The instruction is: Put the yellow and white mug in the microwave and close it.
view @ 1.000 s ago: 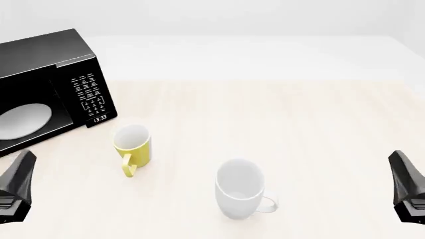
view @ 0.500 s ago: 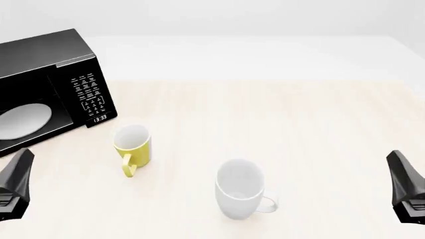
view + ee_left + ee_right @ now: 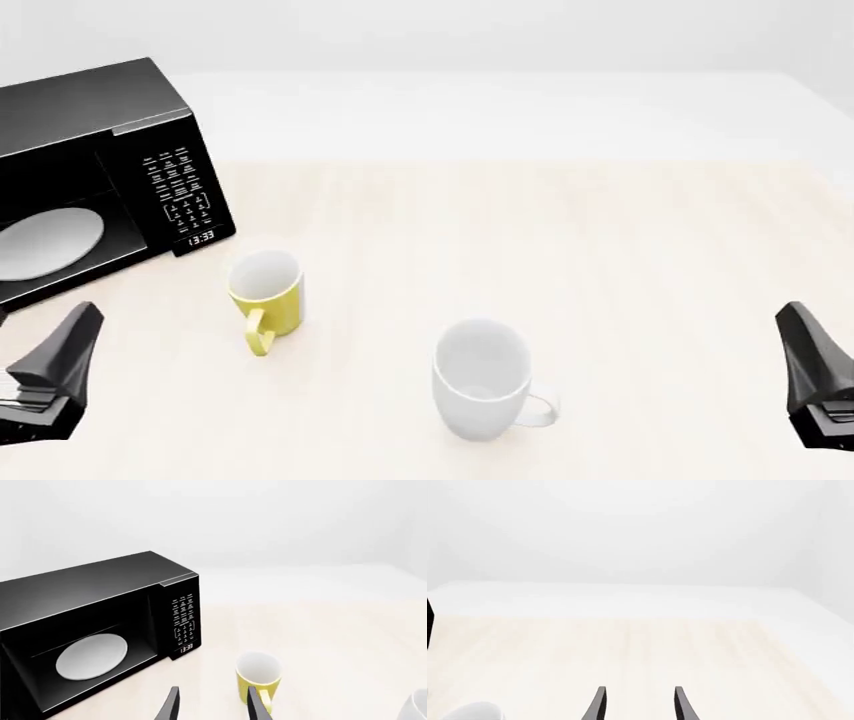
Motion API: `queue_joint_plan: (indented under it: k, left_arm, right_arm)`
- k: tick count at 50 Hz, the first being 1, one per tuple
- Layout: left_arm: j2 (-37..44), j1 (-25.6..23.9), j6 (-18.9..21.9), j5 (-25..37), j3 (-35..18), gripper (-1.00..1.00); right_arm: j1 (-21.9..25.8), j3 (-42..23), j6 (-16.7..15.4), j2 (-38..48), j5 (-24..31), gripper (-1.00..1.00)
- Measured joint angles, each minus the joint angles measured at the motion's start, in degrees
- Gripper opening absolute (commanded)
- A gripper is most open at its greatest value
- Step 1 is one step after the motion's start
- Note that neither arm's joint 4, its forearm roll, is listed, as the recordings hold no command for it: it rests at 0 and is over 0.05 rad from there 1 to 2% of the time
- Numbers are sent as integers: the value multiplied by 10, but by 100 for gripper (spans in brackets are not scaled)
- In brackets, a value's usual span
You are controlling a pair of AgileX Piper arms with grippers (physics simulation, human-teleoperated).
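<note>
The yellow and white mug (image 3: 266,289) stands upright on the light wood table, its handle toward the near edge, just in front of the microwave (image 3: 94,120). The microwave's cavity faces me and shows the white turntable plate (image 3: 48,242); no door shows. My left gripper (image 3: 74,345) hovers at the near left, open and holding nothing, left of the mug. In the left wrist view the mug (image 3: 259,678) sits just beyond the open left gripper (image 3: 213,707), beside the microwave (image 3: 100,595). At the near right, far from the mug, my right gripper (image 3: 798,335) is open and holds nothing.
A larger all-white mug (image 3: 482,381) stands upright near the front centre, handle to the right. Its rim also shows in the right wrist view (image 3: 474,712). The microwave keypad (image 3: 180,190) and clock face the table (image 3: 561,230).
My left gripper has shifted to the right and turned toward the yellow mug. The right gripper and both mugs have stayed put.
</note>
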Motion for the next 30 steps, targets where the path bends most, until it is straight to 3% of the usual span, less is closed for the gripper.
queue_joint_plan:
  k: [16,30]
  left_arm:
    - [88,-64,-9,-55,0,100]
    - [215,-93,-34,-145,-5,100]
  right_arm:
    - [0,0,0,0,0,100]
    - [0,0,0,0,0,100]
